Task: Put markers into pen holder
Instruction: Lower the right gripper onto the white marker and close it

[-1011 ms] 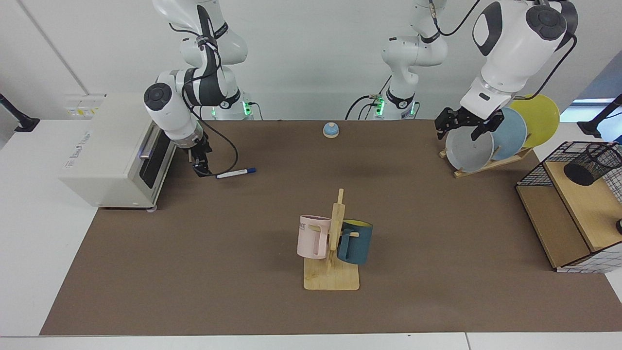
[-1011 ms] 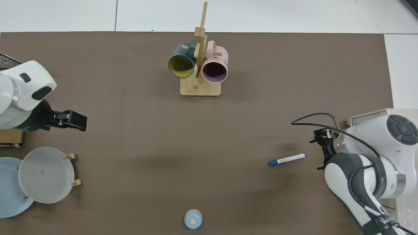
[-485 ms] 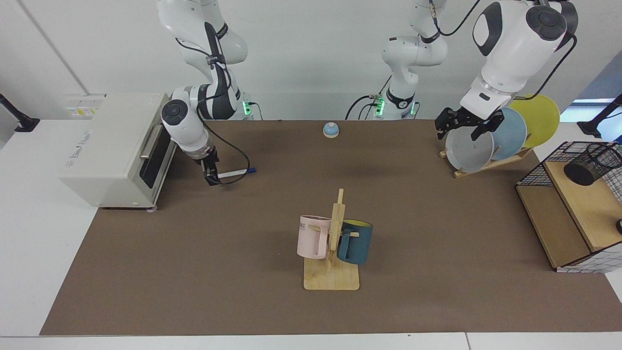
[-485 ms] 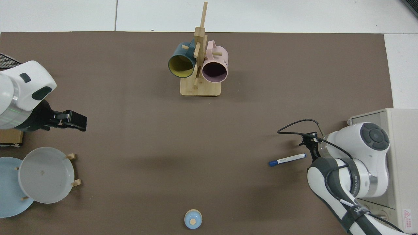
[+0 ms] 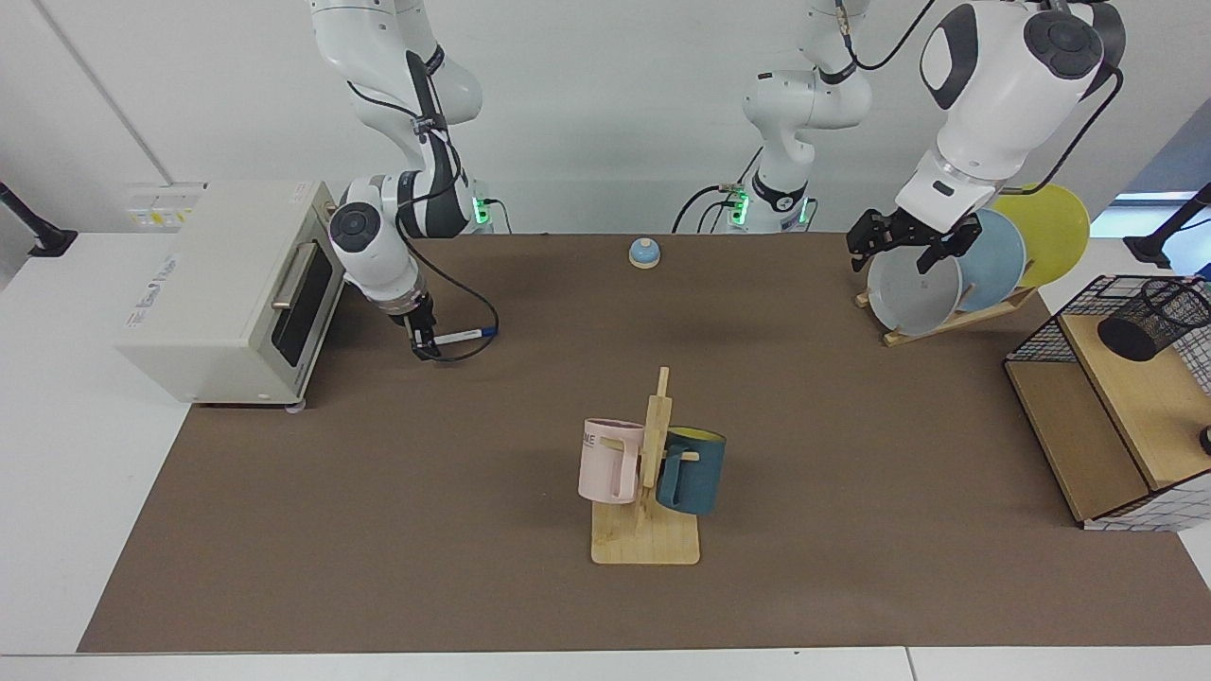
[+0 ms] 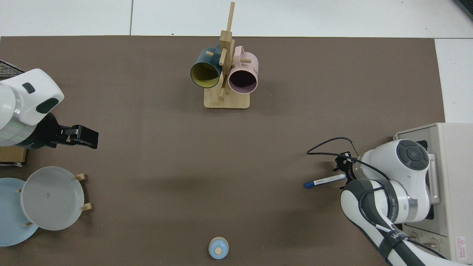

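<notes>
right tool (image 5: 426, 342) hovering at marker (image 5: 465, 335) tail end, finger state unclear | risk: end-grab pivoting or rolling marker on counter (image 5: 530, 605) | left tool (image 5: 906, 248) waiting, released, near plates (image 5: 956, 267); pen holder (image 5: 1154, 319) well apart

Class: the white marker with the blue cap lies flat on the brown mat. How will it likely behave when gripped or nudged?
The marker looks slim and rigid, so probably light and stiff. Being round, it may roll if nudged sideways. The right gripper is at its uncapped end, so it might pivot.

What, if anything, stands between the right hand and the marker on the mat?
Nothing visible: the right hand is down at the white end of the marker, with only bare mat around. The left hand waits by the plates.
</notes>
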